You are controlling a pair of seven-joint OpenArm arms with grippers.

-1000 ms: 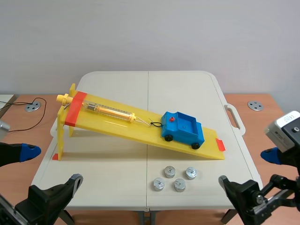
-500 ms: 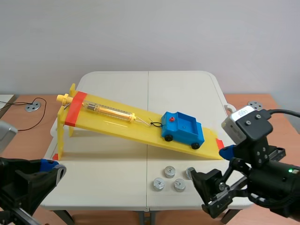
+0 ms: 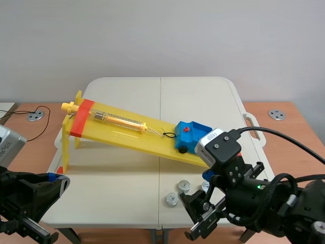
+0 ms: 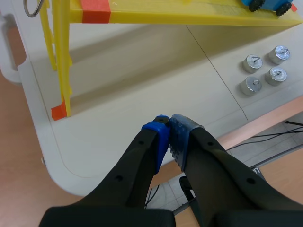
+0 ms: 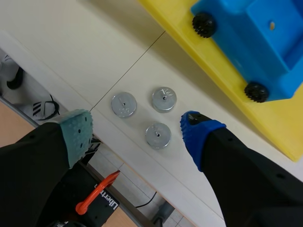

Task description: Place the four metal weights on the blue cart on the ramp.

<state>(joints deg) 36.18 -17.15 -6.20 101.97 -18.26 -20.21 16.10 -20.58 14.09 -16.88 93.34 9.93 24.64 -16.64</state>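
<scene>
Several small silver metal weights point(image 5: 158, 135) lie close together on the white table point(image 3: 127, 178) near its front edge, just below the ramp's low end. My right gripper point(image 5: 137, 128) hovers open above them, one finger on each side of the cluster, touching none. The blue cart point(image 5: 255, 42) sits low on the yellow ramp point(image 5: 208, 61) just ahead of that gripper; in the scene view the right arm covers part of the cart point(image 3: 192, 133). My left gripper point(image 4: 169, 130) is shut on nothing above the table's front left edge, with the weights point(image 4: 253, 62) far off to its side.
A clear spring tube point(image 3: 119, 120) lies along the upper ramp, tied to the cart by a cord. The ramp's yellow legs point(image 4: 59, 56) stand ahead of the left gripper. The table edge runs close in front of the weights. A carrying handle point(image 3: 252, 127) sticks out at the table's right side.
The right arm has swung in from the right to hang over the weights, its fingers narrowing. The left gripper has gone from open to shut.
</scene>
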